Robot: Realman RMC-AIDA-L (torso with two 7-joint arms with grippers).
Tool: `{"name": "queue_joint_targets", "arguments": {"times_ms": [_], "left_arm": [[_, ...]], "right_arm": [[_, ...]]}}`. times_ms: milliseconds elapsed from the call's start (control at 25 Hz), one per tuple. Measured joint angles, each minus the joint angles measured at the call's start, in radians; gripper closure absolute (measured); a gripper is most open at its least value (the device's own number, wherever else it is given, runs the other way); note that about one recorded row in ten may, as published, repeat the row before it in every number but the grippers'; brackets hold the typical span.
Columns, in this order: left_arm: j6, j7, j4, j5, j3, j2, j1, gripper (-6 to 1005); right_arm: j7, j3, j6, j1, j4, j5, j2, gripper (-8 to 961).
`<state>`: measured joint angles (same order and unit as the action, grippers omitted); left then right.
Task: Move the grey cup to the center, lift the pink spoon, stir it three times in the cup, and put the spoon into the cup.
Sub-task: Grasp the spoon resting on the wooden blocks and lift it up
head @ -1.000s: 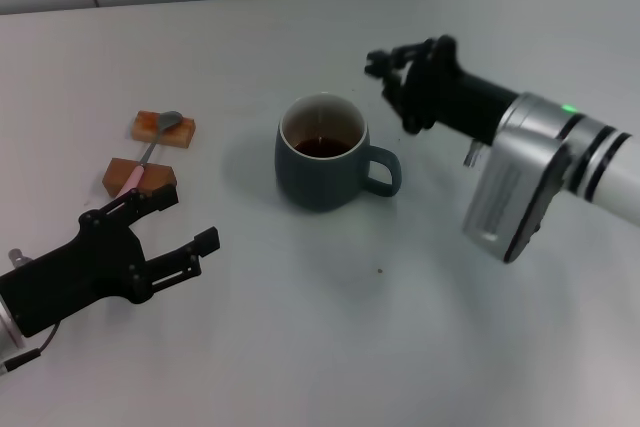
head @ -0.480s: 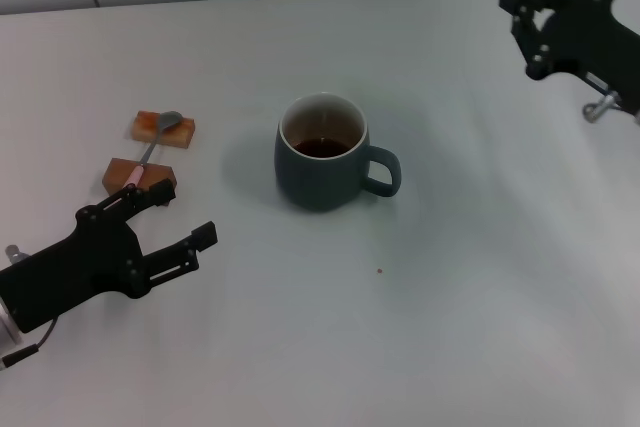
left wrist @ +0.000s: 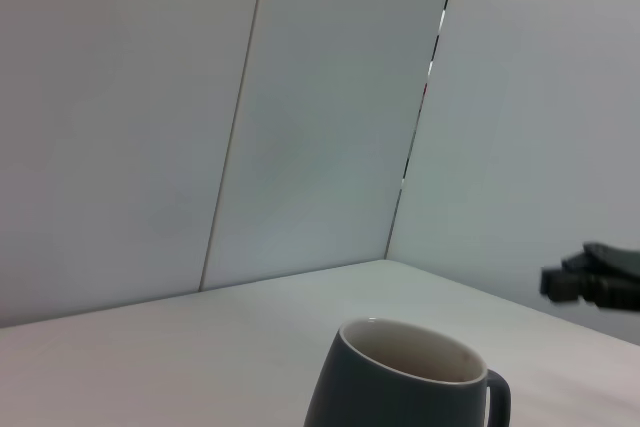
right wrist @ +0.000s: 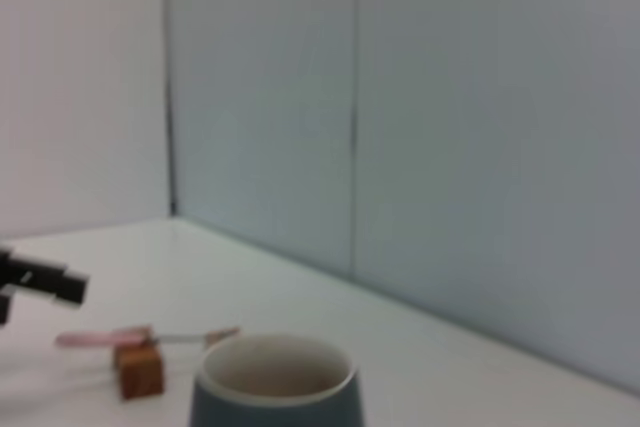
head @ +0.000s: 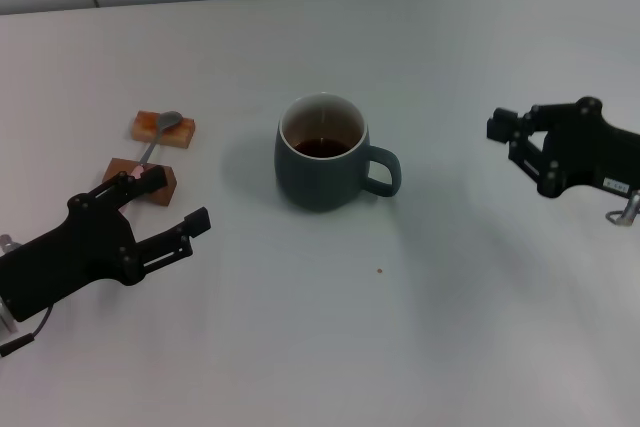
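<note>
The grey cup (head: 322, 155) stands upright mid-table with dark liquid inside and its handle pointing toward my right arm; it also shows in the left wrist view (left wrist: 400, 379) and the right wrist view (right wrist: 275, 385). The pink spoon (head: 152, 147) lies across two small brown blocks at the left, its bowl on the far block; in the right wrist view the spoon (right wrist: 150, 336) looks level. My left gripper (head: 168, 204) is open just before the near block, one finger overlapping the spoon's handle end. My right gripper (head: 515, 144) hangs nearly closed and empty, well off the cup's handle side.
The far brown block (head: 163, 129) and the near brown block (head: 140, 175) hold the spoon off the white table (head: 380, 347). A tiny dark speck (head: 379, 270) lies in front of the cup. A panelled wall runs along the table's far edge.
My right arm has drawn away from the cup's handle, swinging out to the right. My left gripper has crept slightly toward the near block.
</note>
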<state>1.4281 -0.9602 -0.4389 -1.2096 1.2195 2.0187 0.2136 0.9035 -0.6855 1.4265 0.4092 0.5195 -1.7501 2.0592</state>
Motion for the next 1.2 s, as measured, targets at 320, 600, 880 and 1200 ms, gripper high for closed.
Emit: {"name": "queue_joint_targets", "arguments": {"times_ms": [320,600,880,1200], "left_arm": [[0.000,0.000,0.001,0.001,0.000,0.000,0.007,162],[0.000,0.000,0.003,0.001,0.000,0.000,0.002,163],[0.000,0.000,0.005,0.001,0.000,0.000,-0.002,163],[0.000,0.000,0.005,0.001,0.000,0.000,-0.003,164]], "right_arm": [[0.002,-0.024,-0.033,0.020,-0.004,-0.104,0.016,845],[0.005,-0.056,-0.047,0.018,-0.006,-0.109,0.016,837],[-0.030,-0.057,-0.055,0.002,-0.008,-0.103,0.020,576],[-0.065,-0.047,-0.051,0.000,-0.024,-0.094,0.022,403]]}}
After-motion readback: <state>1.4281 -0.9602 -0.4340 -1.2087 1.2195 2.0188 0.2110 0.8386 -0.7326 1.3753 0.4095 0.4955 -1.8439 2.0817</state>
